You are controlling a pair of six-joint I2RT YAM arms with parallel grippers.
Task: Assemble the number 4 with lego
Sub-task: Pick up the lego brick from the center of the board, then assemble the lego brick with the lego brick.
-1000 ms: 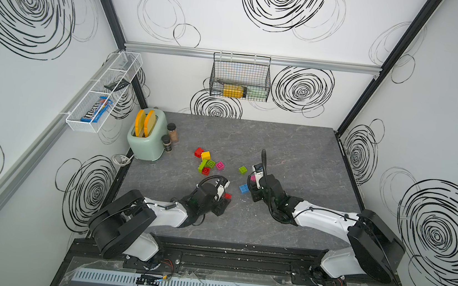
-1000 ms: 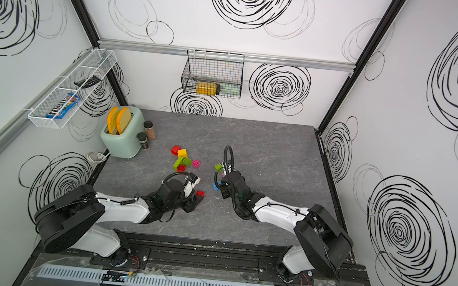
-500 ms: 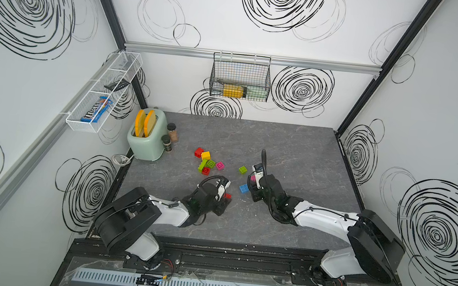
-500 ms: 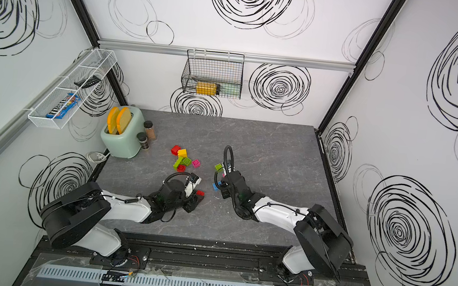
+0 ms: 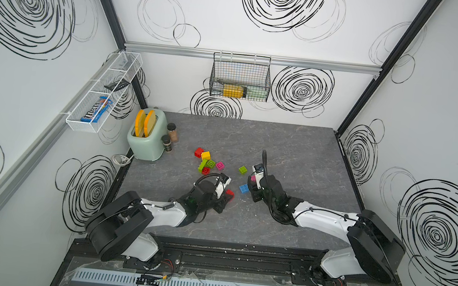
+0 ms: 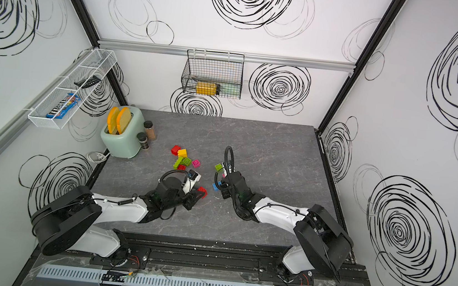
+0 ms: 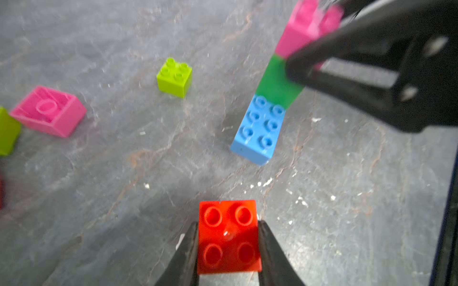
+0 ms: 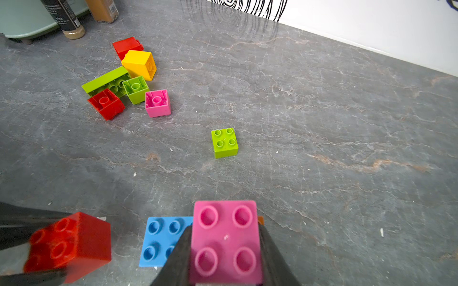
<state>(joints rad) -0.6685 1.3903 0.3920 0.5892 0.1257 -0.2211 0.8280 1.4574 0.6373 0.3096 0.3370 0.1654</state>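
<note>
My left gripper (image 7: 228,237) is shut on a red square lego brick (image 7: 229,235), its jaws pressing both sides; in both top views the red brick (image 5: 229,193) (image 6: 202,189) sits low over the table. My right gripper (image 8: 225,242) is shut on a pink brick (image 8: 225,237) that tops a stack of a green brick (image 7: 277,84) and a blue oblong brick (image 7: 260,128) touching the table. The stack stands just right of the red brick (image 8: 71,245). A lime square brick (image 5: 243,169) lies loose behind them.
A cluster of loose bricks lies farther back left: red (image 8: 127,45), yellow (image 8: 140,64), lime oblong (image 8: 105,80), green (image 8: 135,89), pink (image 8: 157,102), red (image 8: 106,104). A mint toaster (image 5: 147,138) and two spice jars (image 5: 172,132) stand at the back left.
The left jaws have closed in on the red brick. The right arm and its stack have stayed put.
</note>
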